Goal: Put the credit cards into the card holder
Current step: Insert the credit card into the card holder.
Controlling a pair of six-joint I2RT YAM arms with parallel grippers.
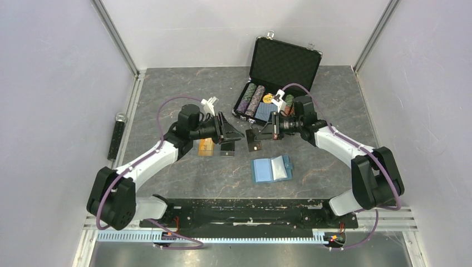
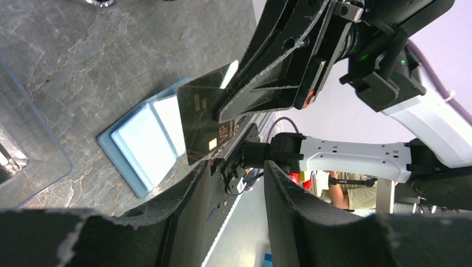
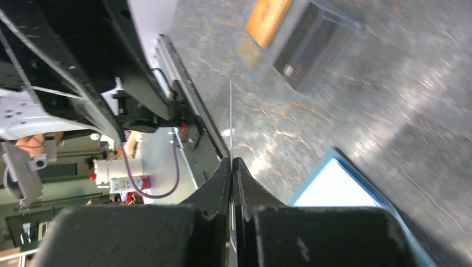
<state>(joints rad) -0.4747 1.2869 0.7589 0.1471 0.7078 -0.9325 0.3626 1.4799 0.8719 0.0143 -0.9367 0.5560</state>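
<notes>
the right gripper (image 3: 231, 162) is pinched shut on the black card (image 2: 201, 119) and holds it tilted above the table (image 1: 183, 94). the left gripper (image 2: 236, 169) stands partly open with nothing in it, just beside the card's lower edge. the card holder (image 1: 271, 169) lies open and flat nearby, on the near side of the held card. the orange card (image 1: 206, 147) lies by the left gripper.
</notes>
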